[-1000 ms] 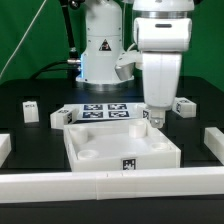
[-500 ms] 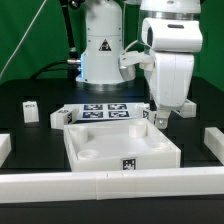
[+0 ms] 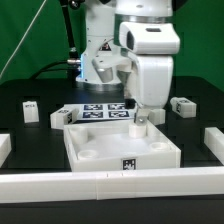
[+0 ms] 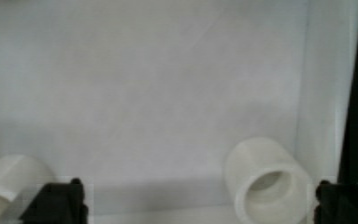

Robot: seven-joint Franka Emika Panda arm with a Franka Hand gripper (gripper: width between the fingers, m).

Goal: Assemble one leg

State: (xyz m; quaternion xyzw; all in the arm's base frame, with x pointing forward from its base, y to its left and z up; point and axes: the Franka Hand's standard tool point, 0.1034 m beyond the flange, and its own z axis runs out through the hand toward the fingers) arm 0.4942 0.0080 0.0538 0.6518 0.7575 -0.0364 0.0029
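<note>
- A long white rail (image 3: 110, 182) lies along the near edge of the black table (image 3: 35, 135).
- Behind it sits the square white panel (image 3: 95, 157), with a round socket (image 4: 265, 182) in its floor.
- The gripper (image 3: 140, 118) hangs over the panel's far side. Its fingers (image 4: 59, 203) stand wide apart with nothing between them.
- The leg (image 3: 181, 106) lies on the table at the exterior view's right, apart from the gripper.
- Two more legs (image 3: 30, 110) lie at the exterior view's left.
- The marker board (image 3: 105, 110) lies behind the panel.

The pincer's (image 4: 211, 205) dark fingertips (image 4: 55, 202) stand wide apart over a white panel (image 4: 158, 90) with a round socket (image 4: 268, 183).
</note>
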